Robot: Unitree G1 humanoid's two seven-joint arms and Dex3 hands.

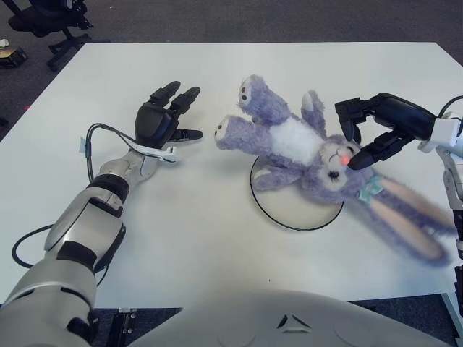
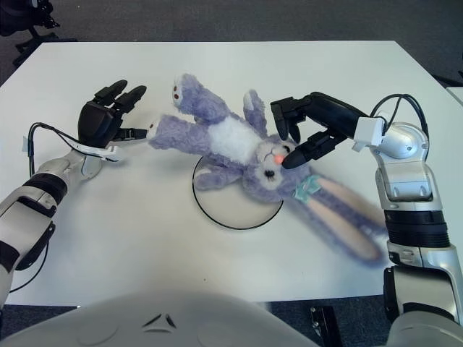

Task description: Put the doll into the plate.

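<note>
Doll [image 1: 304, 148] is draped over plate [image 1: 289, 221], legs and ears overhanging; right hand [image 1: 376, 126] fingers nearly closed, doll still held; left hand [image 1: 163, 116] idle, fingers relaxed.

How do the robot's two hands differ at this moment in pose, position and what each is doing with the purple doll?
The right hand reaches in from the right, fingers nearly closed on the doll by its face, over the plate; the left hand shows left of the doll's feet, apart from it. The right hand points leftward; the left hand's fingers point away from the robot. Both are black; only the left is open.
</note>
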